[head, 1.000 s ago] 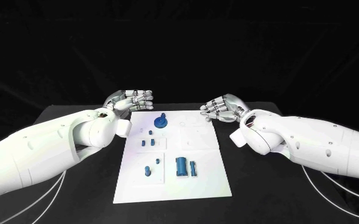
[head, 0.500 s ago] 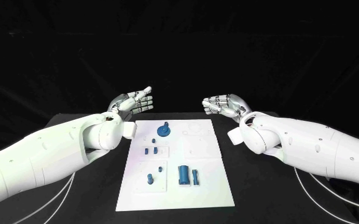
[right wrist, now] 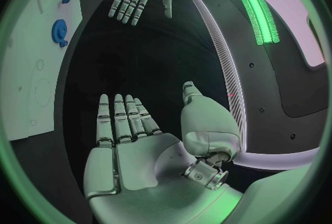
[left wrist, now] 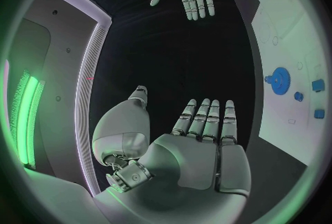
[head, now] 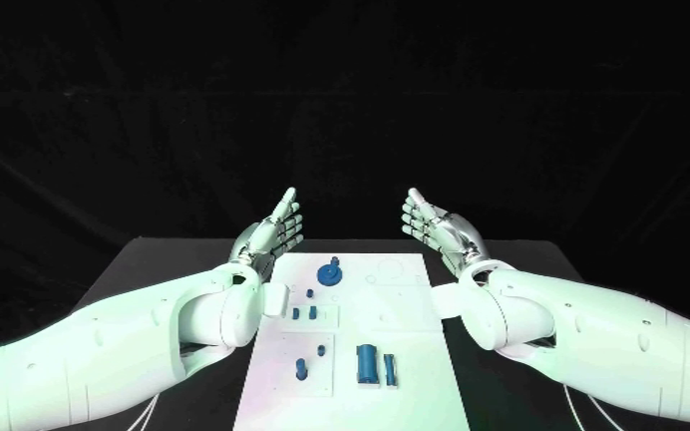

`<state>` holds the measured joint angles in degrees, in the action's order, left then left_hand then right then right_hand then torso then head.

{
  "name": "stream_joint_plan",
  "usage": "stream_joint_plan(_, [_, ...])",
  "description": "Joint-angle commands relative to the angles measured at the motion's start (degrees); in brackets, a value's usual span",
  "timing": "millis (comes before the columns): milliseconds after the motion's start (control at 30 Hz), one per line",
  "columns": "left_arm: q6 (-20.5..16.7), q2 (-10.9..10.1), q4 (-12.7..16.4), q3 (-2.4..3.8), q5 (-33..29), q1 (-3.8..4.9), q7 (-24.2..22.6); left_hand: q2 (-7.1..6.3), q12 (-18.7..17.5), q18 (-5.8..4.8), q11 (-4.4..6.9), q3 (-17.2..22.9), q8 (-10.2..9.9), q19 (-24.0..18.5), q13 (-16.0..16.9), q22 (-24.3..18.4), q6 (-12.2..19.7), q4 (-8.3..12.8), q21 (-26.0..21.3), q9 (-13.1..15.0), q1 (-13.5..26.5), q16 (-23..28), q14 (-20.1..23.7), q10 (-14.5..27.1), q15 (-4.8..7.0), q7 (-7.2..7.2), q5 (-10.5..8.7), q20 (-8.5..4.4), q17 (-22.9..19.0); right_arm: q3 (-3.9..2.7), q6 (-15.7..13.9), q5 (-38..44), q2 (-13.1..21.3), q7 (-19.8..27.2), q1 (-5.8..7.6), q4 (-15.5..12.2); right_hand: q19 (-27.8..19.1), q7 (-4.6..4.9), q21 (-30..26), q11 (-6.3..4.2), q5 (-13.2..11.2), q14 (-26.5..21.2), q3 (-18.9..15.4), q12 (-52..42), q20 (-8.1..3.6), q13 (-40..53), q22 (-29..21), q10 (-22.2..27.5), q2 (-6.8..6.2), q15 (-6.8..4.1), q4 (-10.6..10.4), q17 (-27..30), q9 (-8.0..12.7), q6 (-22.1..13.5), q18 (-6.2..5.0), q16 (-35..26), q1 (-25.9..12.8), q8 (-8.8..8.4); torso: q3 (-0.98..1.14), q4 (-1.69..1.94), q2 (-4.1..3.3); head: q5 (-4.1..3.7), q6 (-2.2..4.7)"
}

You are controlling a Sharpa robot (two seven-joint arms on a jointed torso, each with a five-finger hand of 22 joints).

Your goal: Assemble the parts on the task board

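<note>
Head view shows the task board (head: pixel 410 321) lying lengthwise on the black table (head: pixel 159 261) between the two white arms. Nearest on the board, a blue cylinder (head: pixel 368 361) stands just beside a thinner blue pin (head: pixel 390 369). A little to their left lie a small blue peg (head: pixel 301 368) and a still smaller one (head: pixel 321 349). Farther up sit three little blue blocks (head: pixel 303 312). Beyond them, near the far end, stands a blue gear (head: pixel 331 273).

Past the board's far corners, the left hand (head: pixel 273 234) and the right hand (head: pixel 433 228) are raised above the table, each flat with fingers stretched out and parted, palms facing each other, holding nothing. Both hang clear of the board and every part.
</note>
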<state>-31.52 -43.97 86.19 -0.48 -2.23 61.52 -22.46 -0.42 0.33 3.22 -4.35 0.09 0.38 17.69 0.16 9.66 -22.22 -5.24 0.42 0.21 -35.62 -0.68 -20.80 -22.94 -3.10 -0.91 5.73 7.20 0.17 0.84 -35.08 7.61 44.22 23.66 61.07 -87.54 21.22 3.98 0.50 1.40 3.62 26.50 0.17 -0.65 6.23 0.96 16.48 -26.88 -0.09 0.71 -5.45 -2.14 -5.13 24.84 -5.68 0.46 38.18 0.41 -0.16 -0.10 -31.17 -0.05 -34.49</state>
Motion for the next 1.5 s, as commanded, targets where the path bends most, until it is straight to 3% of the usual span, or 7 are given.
stream_joint_plan(33, [-9.8, -0.3, 2.0, 0.27, 1.9, -0.65, -6.0, 0.42, -0.3, -3.22, 4.35, -0.1, -0.4, -5.6, -0.2, -3.1, 7.1, 5.2, -0.4, -0.2, 11.4, 0.7, 6.7, 7.3, 3.1, 0.91, -5.73, -2.31, -0.2, -0.5, -7.9, -6.7, 0.3, 5.5, -0.58, -1.6, -7.0, -3.98, -0.5, -1.4, -3.6, -8.7, -0.2, 0.6, -2.04, -1.0, -5.4, 8.9, 0.09, -0.71, 5.4, 2.1, 5.1, -8.2, 5.68, -0.5, -12.6, -0.41, 0.16, 0.1, -0.01, 0.05, 0.11])
stream_joint_plan(67, [-10.5, -0.4, 2.5, 0.33, 2.0, -0.84, -6.3, 0.42, -0.3, -3.22, 4.35, -0.1, -0.4, -6.1, -0.2, -3.4, 7.7, 5.2, -0.4, -0.2, 12.4, 0.7, 7.3, 7.9, 3.1, 0.91, -5.73, -2.49, -0.2, -0.63, -8.4, -7.0, 0.4, 5.8, -0.71, -1.9, -7.6, -3.98, -0.5, -1.4, -3.6, -9.5, -0.2, 0.6, -2.22, -1.0, -5.9, 9.6, 0.09, -0.71, 5.4, 2.1, 5.1, -8.8, 5.68, -0.5, -13.6, -0.41, 0.16, 0.1, -0.01, 0.05, 0.11])
stream_joint_plan(100, [-11.2, -0.5, 2.9, 0.37, 2.0, -0.99, -6.6, 0.42, -0.3, -3.22, 4.35, -0.1, -0.4, -6.6, -0.2, -3.6, 8.3, 5.2, -0.4, -0.2, 13.3, 0.7, 7.8, 8.6, 3.1, 0.91, -5.73, -2.69, -0.2, -0.73, -8.7, -7.3, 0.4, 5.9, -0.81, -2.2, -8.1, -3.98, -0.5, -1.4, -3.6, -10.1, -0.2, 0.6, -6.23, -1.0, -6.3, 10.3, 0.09, -0.71, 5.4, 2.1, 5.1, -9.5, 5.68, -0.5, -14.6, -0.41, 0.16, 0.1, -0.01, 0.05, 0.11])
stream_joint_plan(167, [-12.1, -0.6, 3.4, 0.44, 2.2, -1.22, -7.1, 0.42, -0.3, -3.22, 4.35, -0.1, -0.4, -7.3, -0.2, -4.0, 9.2, 5.2, -0.4, -0.2, 14.8, 0.7, 8.7, 9.5, 3.1, 0.91, -5.73, -2.99, -0.2, -0.83, -9.0, -7.6, 0.5, 6.1, -0.9, -2.4, -8.9, -3.98, -0.5, -1.4, -3.6, -11.2, -0.2, 0.6, -6.23, -1.0, -7.0, 11.4, 0.09, -0.71, 5.4, 2.1, 5.1, -10.5, 5.68, -0.5, -16.2, -0.41, 0.16, 0.1, -0.01, 0.05, 0.11])
stream_joint_plan(200, [-12.5, -0.7, 3.7, 0.47, 2.2, -1.32, -7.3, 0.42, -0.3, -3.22, 4.35, -0.1, -0.4, -8.0, -0.2, -4.4, 10.1, 5.2, -0.4, -0.2, 16.2, 0.7, 9.5, 10.4, 3.1, 0.91, -5.73, -7.2, -0.2, -0.84, -9.0, -7.6, 0.5, 6.1, -0.91, -2.4, -9.5, -3.98, -0.5, -1.4, -3.6, -12.1, -0.2, 0.6, -6.23, -1.0, -7.5, 12.2, 0.09, -0.71, 5.4, 2.1, 5.1, -11.3, 5.68, -0.5, -17.3, -0.41, 0.16, 0.1, -0.01, 0.05, 0.11])
stream_joint_plan(433, [-12.6, -0.7, 3.8, 0.48, 2.2, -1.36, -7.3, 0.42, -0.3, -3.22, 4.35, -0.1, -0.4, -10.5, -0.2, -9.7, 13.1, 5.2, -0.4, -0.2, 21.0, 0.7, 12.3, 13.5, 3.1, 0.91, -5.73, -7.2, -0.2, -0.84, -9.0, -7.6, 0.5, 6.1, -0.91, -2.4, -12.6, -3.98, -0.5, -1.4, -3.6, -15.8, -0.2, 0.6, -6.23, -1.0, -9.8, 16.0, 0.09, -0.71, 5.4, 2.1, 5.1, -14.9, 5.68, -0.5, -22.8, -0.41, 0.16, 0.1, -0.01, 0.05, 0.11])
stream_joint_plan(1500, [-12.6, -0.7, 3.8, 0.48, 2.2, -1.36, -7.3, 0.42, -0.3, -3.22, 4.35, -0.1, -0.4, -17.7, -0.2, -9.7, 22.2, 5.2, -0.4, -0.2, 35.6, 0.7, 20.8, 22.9, 3.1, 0.91, -5.73, -7.2, -0.2, -0.84, -9.0, -7.6, 0.5, 6.1, -0.91, -2.4, -21.2, -3.98, -0.5, -1.4, -3.6, -26.5, -0.2, 0.6, -6.23, -1.0, -16.5, 26.9, 0.09, -0.71, 5.4, 2.1, 5.1, -24.8, 5.68, -0.5, -38.2, -0.41, 0.16, 0.1, -0.01, 0.05, 0.11])
